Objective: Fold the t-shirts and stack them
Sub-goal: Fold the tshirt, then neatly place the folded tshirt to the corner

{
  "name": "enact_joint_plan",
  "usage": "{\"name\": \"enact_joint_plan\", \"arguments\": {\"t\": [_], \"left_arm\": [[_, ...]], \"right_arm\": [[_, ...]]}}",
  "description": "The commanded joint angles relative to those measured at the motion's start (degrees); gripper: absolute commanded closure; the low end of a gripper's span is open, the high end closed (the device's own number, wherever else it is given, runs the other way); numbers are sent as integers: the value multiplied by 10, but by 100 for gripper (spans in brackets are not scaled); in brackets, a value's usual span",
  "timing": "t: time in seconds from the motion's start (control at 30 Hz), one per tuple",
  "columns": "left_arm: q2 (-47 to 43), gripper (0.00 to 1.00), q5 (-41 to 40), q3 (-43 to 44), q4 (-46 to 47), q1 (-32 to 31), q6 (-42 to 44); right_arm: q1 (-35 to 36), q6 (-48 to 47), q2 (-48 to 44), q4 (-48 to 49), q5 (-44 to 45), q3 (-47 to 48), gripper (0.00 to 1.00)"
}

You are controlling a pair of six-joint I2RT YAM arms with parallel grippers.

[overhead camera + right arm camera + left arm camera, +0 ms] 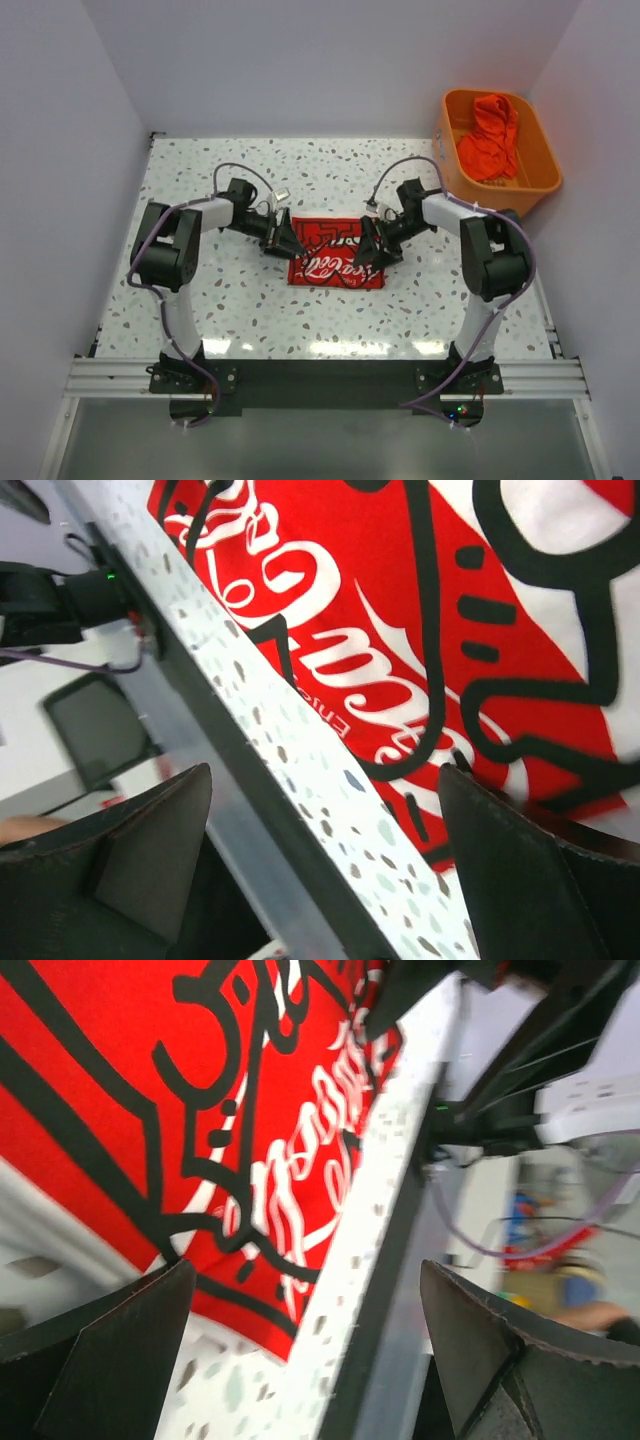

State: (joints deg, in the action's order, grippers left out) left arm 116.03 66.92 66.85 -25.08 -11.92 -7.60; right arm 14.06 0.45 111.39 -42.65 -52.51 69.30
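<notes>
T-shirt position: a folded t-shirt [337, 256], red with white script and black line print, is laid flat at the middle of the tabletop [220, 300], between the two arms.
Long axis: the rectangle is seen to run left to right, a little wider than deep, its edges roughly square to the tabletop's near edge.
Left jaws: spread wide with nothing between them. They are carried by the left arm [180, 240] over the shirt's left edge, toward its far corner.
Right jaws: likewise spread and empty. They are held by the right arm [488, 250] above the shirt's right part, further in over the cloth than the left pair.
Direction from jaws: in both wrist views the cloth is seen below and ahead of the dark fingers [110, 1350]; contact cannot be told.
Nearer arm: neither is clearly favoured, since each short side is served by its own arm.
Step judged: the fold appears complete, with no cloth held, so another shirt is probably to be fetched.
Orange tub [548, 175]: stood at the far right corner, well apart from the folded shirt, with a crumpled red-orange garment [490, 135] inside. The right arm is the nearer to it.
Open room: bare tabletop is left on the left, on the far side and toward the near edge. Walls close in on the left, far and right sides.
Risk: the fold could be dragged open if a hem is caught by a finger on lifting.
</notes>
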Motion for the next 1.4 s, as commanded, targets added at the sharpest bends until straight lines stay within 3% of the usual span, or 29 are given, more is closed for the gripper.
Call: {"name": "enact_joint_plan", "arguments": {"t": [0.0,0.03,0.17,0.2,0.33,0.43,0.6,0.7,0.83,1.07,1.37], "left_arm": [[-82,0,-106,35,-45,8,122],[-115,0,-141,36,-44,7,123],[-188,0,-266,25,17,19,46],[-200,0,-287,22,27,23,32],[-232,0,-414,40,49,28,12],[-237,0,-439,57,43,40,27],[-254,0,-466,65,23,53,64],[-264,0,-471,66,18,59,91],[-264,0,-473,86,-1,63,122],[-268,0,-478,115,6,64,161],[-233,0,-456,166,7,64,158]], "right_arm": [[-10,-59,-98,-21,83,48,2],[-5,-43,-114,-10,102,54,2],[62,-19,-180,54,317,73,2],[83,-17,-181,67,411,76,1],[175,9,-138,71,504,103,1],[233,5,-89,97,549,128,1],[263,-2,14,87,580,174,1],[262,-56,57,73,592,160,1],[234,-93,82,-13,559,162,1],[152,-200,-47,-94,526,27,1],[36,-346,-221,-99,557,-135,1]]}}
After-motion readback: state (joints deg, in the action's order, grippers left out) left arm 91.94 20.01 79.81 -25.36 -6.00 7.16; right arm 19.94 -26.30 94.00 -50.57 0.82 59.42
